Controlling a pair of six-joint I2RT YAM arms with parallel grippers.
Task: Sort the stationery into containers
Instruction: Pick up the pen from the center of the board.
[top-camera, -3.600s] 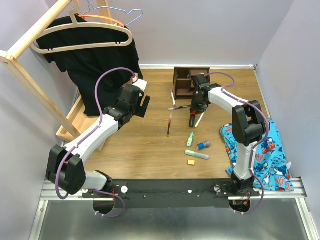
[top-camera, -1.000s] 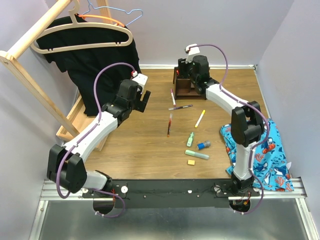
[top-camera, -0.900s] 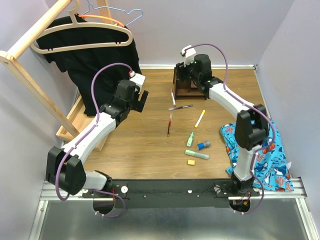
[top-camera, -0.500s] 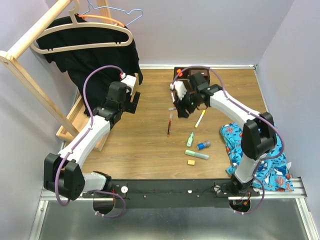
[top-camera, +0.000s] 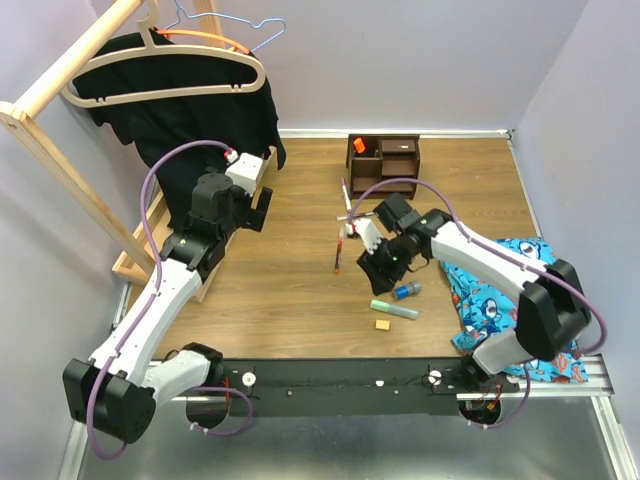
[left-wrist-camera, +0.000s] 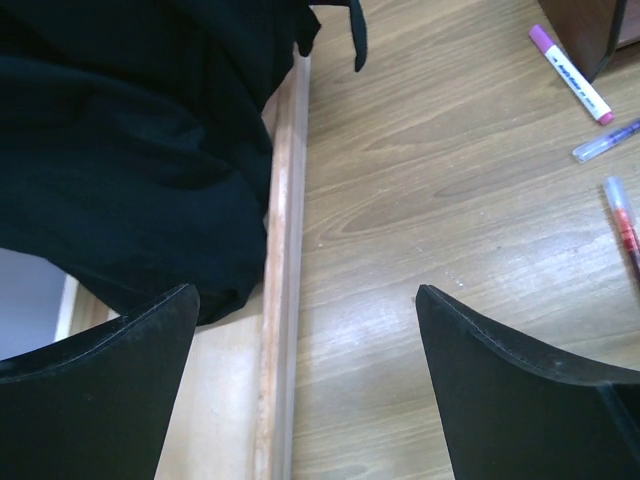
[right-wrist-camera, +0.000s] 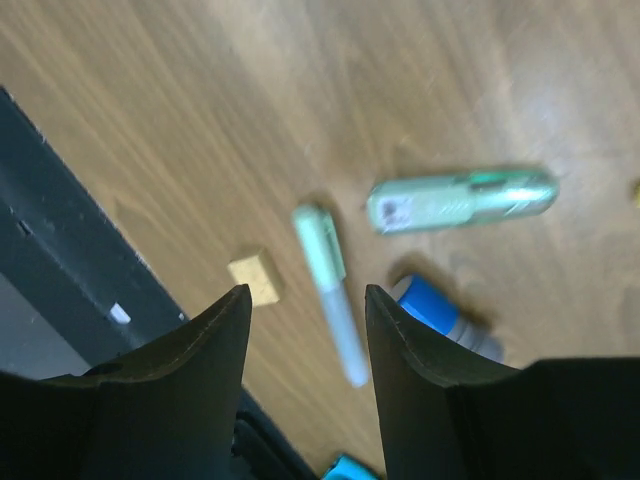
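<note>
Parted and empty at the right gripper, poised right above a slim green highlighter near the front edge of the table, right of middle. Looks light, rigid, slick and apt to roll; best pinched across mid-barrel. Just beside: eraser block, blue-capped tube, a fatter green highlighter. Well apart, at the far edge, the dark organizer. Over by the left edge, left gripper spread wide, holding nothing.
</note>
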